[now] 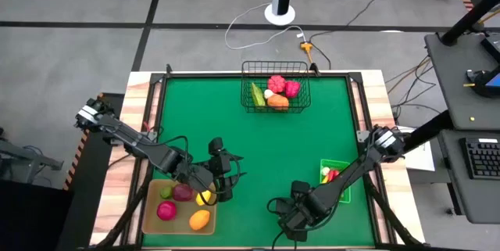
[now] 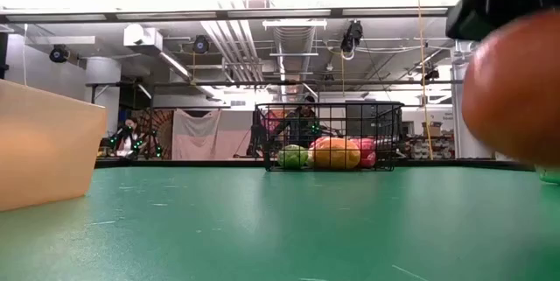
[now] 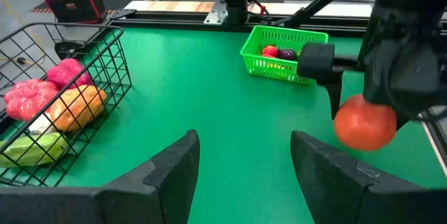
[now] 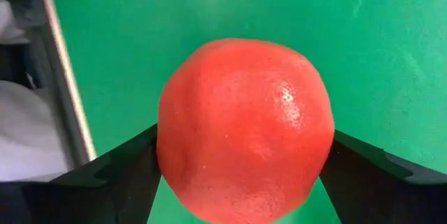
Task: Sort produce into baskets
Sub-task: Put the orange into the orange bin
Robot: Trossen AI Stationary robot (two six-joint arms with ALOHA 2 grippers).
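You see a glossy, finely dimpled red-orange fruit (image 4: 244, 130), a matt green cloth-like worktop (image 1: 234, 126), a black wire basket (image 3: 63, 105), and a green plastic bin (image 3: 283, 60).

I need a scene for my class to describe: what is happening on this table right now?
The right gripper has its fingers around a red-orange fruit, held above the green table. The left gripper waits open beside the tan tray, which holds several pieces. More produce already sits in the black wire basket and the green bin.
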